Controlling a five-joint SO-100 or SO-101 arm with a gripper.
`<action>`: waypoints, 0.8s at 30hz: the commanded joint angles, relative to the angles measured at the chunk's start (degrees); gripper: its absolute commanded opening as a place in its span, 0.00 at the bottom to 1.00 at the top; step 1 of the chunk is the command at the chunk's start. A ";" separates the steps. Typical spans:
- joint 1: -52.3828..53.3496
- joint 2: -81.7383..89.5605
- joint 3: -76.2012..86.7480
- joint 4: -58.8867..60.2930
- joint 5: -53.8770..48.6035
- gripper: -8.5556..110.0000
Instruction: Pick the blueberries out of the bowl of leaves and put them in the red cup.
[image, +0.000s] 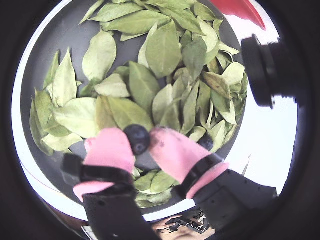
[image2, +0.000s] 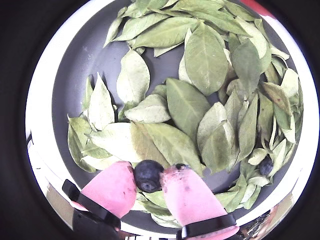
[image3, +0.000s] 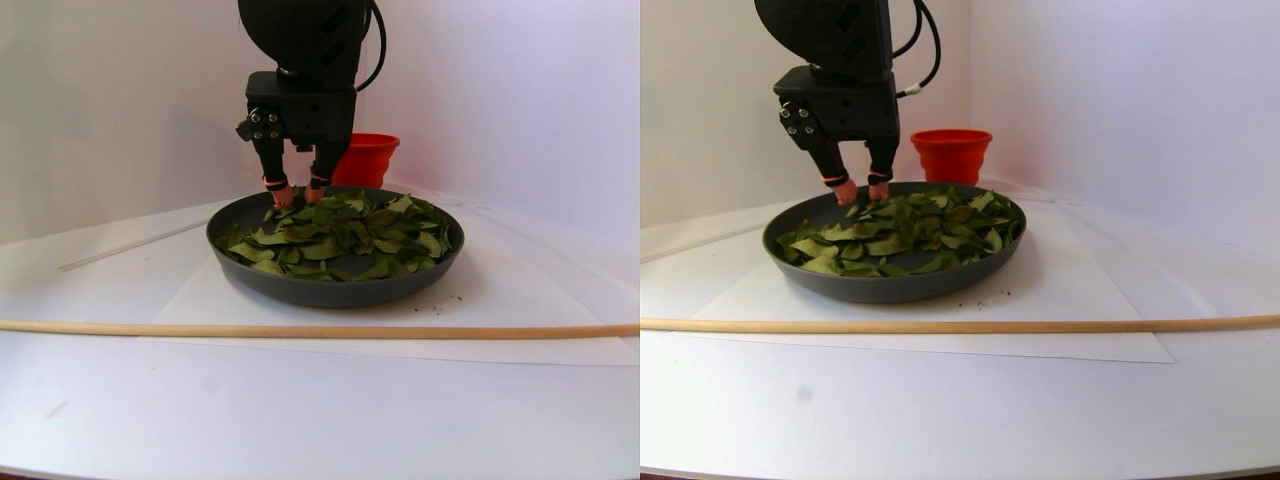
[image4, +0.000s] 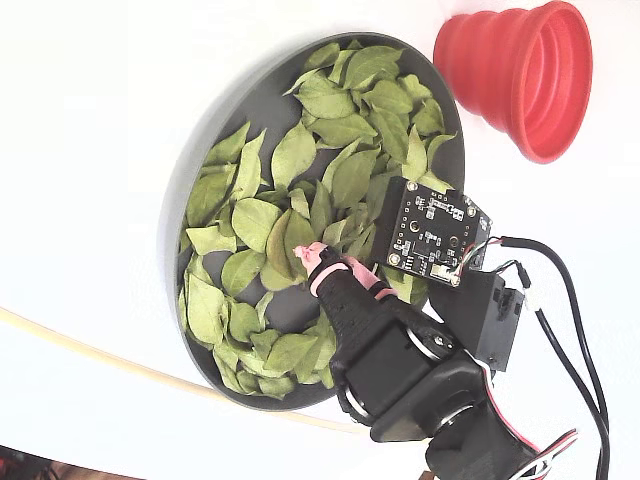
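Gripper (image2: 149, 176) pinched on one blueberry (image2: 148, 175) low among the leaves (image2: 186, 102) in the bowl (image2: 75, 70) — lift straight, keep the squeeze light. Red cup (image4: 520, 72) just beyond the rim; another blueberry (image2: 266, 165) remains.

Bright, even light; soft shadow right of the bowl (image3: 330, 285) in the stereo pair view. Both wrist views are fisheye, black-edged, slightly blurred.
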 joint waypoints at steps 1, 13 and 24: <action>0.44 5.89 -0.44 0.70 -0.26 0.15; 2.29 10.55 -1.05 1.93 -0.97 0.15; 3.60 12.83 -2.99 2.90 -1.49 0.15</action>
